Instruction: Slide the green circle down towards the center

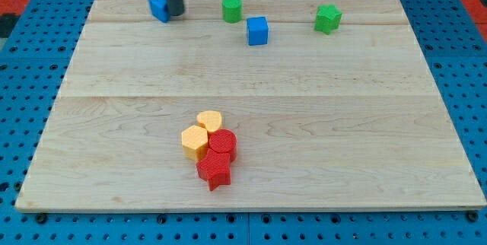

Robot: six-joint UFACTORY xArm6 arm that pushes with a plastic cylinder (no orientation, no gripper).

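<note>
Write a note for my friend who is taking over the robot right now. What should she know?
My tip rests at the view's top left, touching the right side of a small blue block. The green round cylinder block stands to the tip's right, apart from it, near the wooden board's top edge, with a blue cube just below and right of it. Nothing done yet: the green circle is far from the centre. Left: get behind its top side and push it down.

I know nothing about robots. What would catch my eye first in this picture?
Probably the tight huddle of two yellow blocks and two red blocks near the view's bottom centre of the wooden board. Next, the dark rod at the view's top left, my tip right beside a blue block. To their right sit the green circle, a blue cube and a green star-like block.
</note>
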